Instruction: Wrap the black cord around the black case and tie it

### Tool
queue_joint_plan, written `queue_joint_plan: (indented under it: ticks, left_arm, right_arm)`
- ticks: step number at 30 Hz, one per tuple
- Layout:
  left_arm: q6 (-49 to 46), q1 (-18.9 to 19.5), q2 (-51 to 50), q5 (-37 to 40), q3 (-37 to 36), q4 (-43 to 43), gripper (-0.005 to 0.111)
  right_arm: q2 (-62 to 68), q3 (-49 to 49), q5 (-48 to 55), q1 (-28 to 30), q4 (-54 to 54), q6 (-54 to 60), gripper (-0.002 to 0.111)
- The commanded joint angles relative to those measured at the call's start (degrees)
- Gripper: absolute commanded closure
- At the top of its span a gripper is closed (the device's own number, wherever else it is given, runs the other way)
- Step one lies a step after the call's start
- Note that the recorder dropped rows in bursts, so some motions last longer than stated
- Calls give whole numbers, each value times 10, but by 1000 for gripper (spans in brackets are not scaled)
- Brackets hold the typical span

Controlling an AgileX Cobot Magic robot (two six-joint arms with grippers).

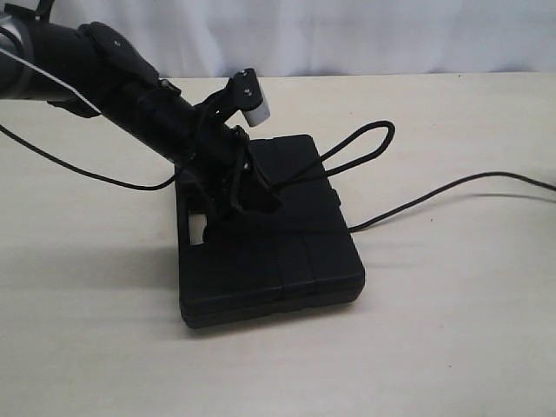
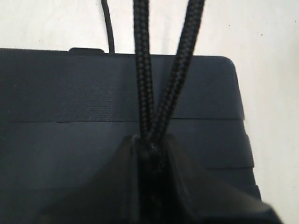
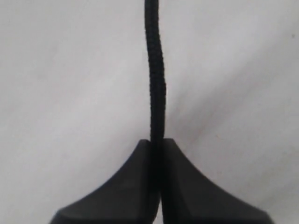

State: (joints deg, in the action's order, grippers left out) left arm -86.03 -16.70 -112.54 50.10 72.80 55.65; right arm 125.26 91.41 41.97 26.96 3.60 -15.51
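Observation:
The black case [image 1: 287,261] lies flat on the table, its handle cutout [image 1: 198,230] toward the left. My left gripper [image 1: 261,195] hovers over the case's top and is shut on the black cord [image 1: 369,139], which bulges out in a loop past the case's right edge. In the left wrist view, two strands of the cord [image 2: 145,70] run side by side into the shut left gripper [image 2: 152,142] above the case [image 2: 70,93]. A further stretch of cord [image 1: 452,187] trails off to the right. My right gripper [image 3: 156,142] is shut on a single strand of the cord [image 3: 156,70]; it is outside the exterior view.
The left arm's thin glossy cable [image 1: 78,169] droops above the pale table [image 1: 452,330] left of the case. A white curtain [image 1: 365,35] closes off the back edge.

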Motion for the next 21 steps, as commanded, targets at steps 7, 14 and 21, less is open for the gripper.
queue_joint_plan:
  ticks: [7, 14, 21]
  left_arm:
    - [33, 25, 2, 68, -1, 124, 107]
    - [33, 57, 2, 151, -1, 149, 107]
    - [32, 63, 2, 199, -1, 149, 107]
  right_arm:
    - [-328, -246, 33, 2, 541, 804, 104]
    - [-472, -430, 34, -25, 637, 1119, 104]
    - [-526, -535, -104, -181, 552, 1174, 104]
